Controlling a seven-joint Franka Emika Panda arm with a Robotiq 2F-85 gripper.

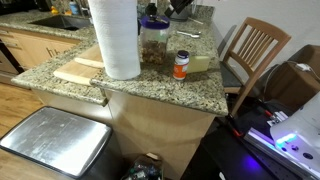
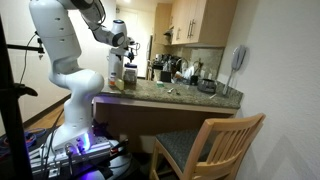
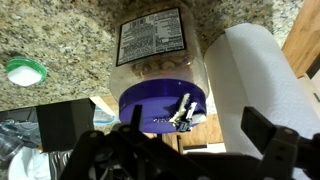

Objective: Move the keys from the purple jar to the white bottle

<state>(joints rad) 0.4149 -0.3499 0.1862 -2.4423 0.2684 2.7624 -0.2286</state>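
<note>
Our gripper (image 3: 185,150) hovered, jaws spread wide, over the keys (image 3: 183,112) lying on top of the purple jar (image 3: 150,95). Tiny bunch, so we figured an off-centre pinch could flick them off toward the paper-towel roll (image 3: 265,70).

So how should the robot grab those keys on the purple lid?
Probably pinch the keys across their narrow middle, coming straight down from above: they lie flat on the lid of the purple jar, and the paper-towel roll stands close beside it.
</note>
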